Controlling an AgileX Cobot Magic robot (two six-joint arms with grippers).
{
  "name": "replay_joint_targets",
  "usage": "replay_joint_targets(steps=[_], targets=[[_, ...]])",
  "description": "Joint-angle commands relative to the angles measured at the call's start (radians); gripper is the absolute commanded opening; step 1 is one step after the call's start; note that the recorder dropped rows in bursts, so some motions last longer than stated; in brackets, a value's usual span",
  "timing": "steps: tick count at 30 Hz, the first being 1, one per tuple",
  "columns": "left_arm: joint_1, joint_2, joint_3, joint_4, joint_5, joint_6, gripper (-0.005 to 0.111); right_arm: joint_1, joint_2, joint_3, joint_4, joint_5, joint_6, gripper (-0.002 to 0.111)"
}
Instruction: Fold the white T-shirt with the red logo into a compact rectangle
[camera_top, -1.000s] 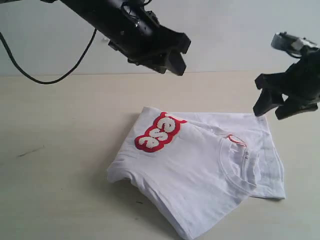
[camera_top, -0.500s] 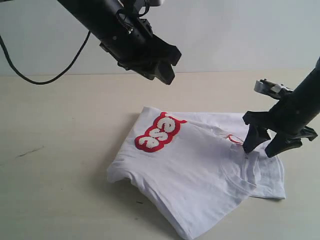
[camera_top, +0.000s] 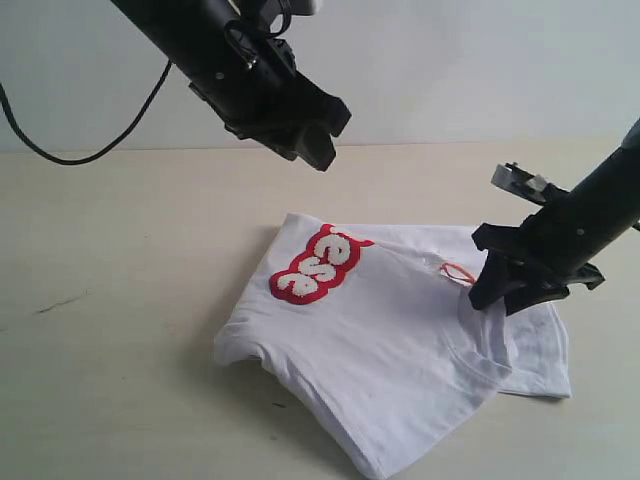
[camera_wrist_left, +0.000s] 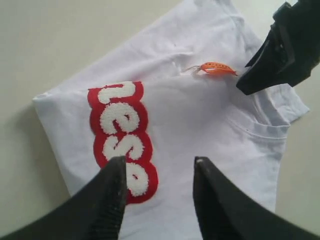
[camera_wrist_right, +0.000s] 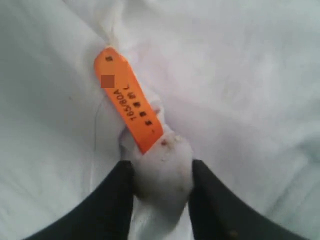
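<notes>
Part-folded white T-shirt (camera_top: 400, 340) on table (camera_top: 100, 350); collar pinched.
The shirt lies crumpled mid-table, and only part of the red logo (camera_top: 318, 265) shows. The cloth looks light, soft and limp, so a bunched edge or the collar is the best hold. The left gripper (camera_wrist_left: 160, 200) hovers over the logo with jaws apart, holding nothing. The right gripper (camera_wrist_right: 162, 195) is closed on a tuft of cloth beside the orange neck tag (camera_wrist_right: 127, 112). No container is in view.
</notes>
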Motion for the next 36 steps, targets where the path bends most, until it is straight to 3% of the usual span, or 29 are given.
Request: replay_joint_targets(steps=[1,4,12,18,24,28,31,36], targets=[[0.005,-0.013,-0.002,0.006,0.013,0.001,0.043,-0.004,0.014,0.001,-0.040,0.018,0.001,0.018],[0.005,-0.013,-0.002,0.006,0.017,0.001,0.043,-0.004,0.007,-0.011,-0.040,0.033,-0.011,0.000],[0.006,-0.013,-0.002,0.006,-0.005,0.001,0.043,0.024,-0.138,-0.110,-0.093,0.098,0.021,0.000],[0.006,-0.013,-0.002,0.011,-0.067,0.008,0.043,0.079,-0.302,-0.204,-0.360,0.073,0.186,0.000],[0.006,-0.013,-0.002,0.011,-0.078,0.027,0.043,0.107,-0.365,-0.229,-0.614,-0.101,0.291,0.000],[0.006,-0.013,-0.002,0.011,-0.090,0.027,0.043,0.107,-0.303,-0.229,-0.943,-0.097,0.476,0.000],[0.006,-0.013,-0.002,0.008,-0.091,0.027,0.043,0.107,-0.241,-0.229,-1.181,-0.080,0.652,0.006],[0.006,-0.013,-0.002,0.004,-0.091,0.027,0.043,0.107,-0.141,-0.229,-1.432,-0.078,0.845,0.036]])
